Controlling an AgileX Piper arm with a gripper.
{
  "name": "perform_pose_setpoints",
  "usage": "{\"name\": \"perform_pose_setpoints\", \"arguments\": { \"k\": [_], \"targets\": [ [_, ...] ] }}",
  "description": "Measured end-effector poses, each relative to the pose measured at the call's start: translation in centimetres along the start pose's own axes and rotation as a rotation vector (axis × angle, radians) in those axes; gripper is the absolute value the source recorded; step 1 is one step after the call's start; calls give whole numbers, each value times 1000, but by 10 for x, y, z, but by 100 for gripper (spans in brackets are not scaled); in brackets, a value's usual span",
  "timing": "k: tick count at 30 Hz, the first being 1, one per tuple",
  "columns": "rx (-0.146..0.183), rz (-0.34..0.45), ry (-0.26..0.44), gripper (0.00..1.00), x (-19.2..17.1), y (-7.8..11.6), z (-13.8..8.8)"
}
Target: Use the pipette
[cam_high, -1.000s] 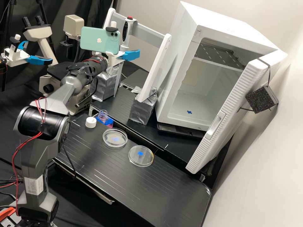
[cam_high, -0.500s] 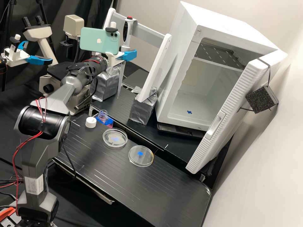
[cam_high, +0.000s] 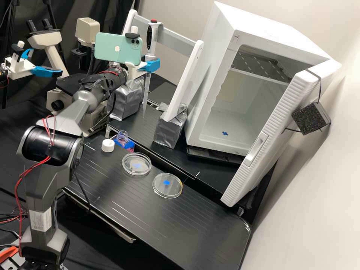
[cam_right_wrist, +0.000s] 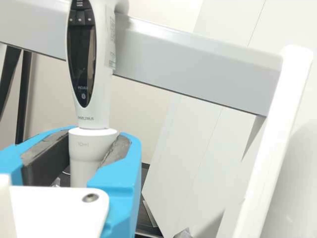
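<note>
At the bench's back, my gripper is shut on the white pipette below its dark display. The pipette stands upright at the stand's grey crossbar, red button on top, its long tip pointing down. In the wrist view, the pads of my gripper press both sides of the collar under the handle of the pipette. An uncapped bottle with pink liquid sits in a blue holder, its white cap beside it. Two clear petri dishes lie on the black bench.
The stand's white upright rises from a taped block right of the pipette. Farther right is a white incubator with its door open. A microscope and a second arm's gripper are at the left.
The blue finger beside the pipette has shifted slightly left. The phone on my wrist has shifted slightly left, and the pipette's lower end has swung slightly right.
</note>
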Motion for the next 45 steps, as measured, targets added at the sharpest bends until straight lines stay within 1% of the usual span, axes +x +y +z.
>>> {"name": "perform_pose_setpoints", "arguments": {
  "k": [6,9,10,13,16,18,26,27,31,34,36,38,41,44,45],
  "targets": [
    [7,0,1,0,0,0,0],
    [40,-7,12,0,0,0,-1],
    [51,-8,22,0,-2,1,-3],
    [67,-19,59,0,-5,4,-5],
    [68,-8,95,0,-9,11,-8],
    [78,7,106,0,-12,17,-8],
    [155,80,125,0,-21,43,-1],
    [161,86,125,0,-23,45,2],
    [203,94,142,0,-36,50,10],
    [218,82,161,0,-54,48,18],
    [231,62,164,0,-64,43,23],
    [239,60,171,0,-73,40,26],
    [253,47,169,0,-84,31,35],
    [257,26,153,0,-91,19,44],
    [257,27,152,0,-92,18,45]
  ]
}}
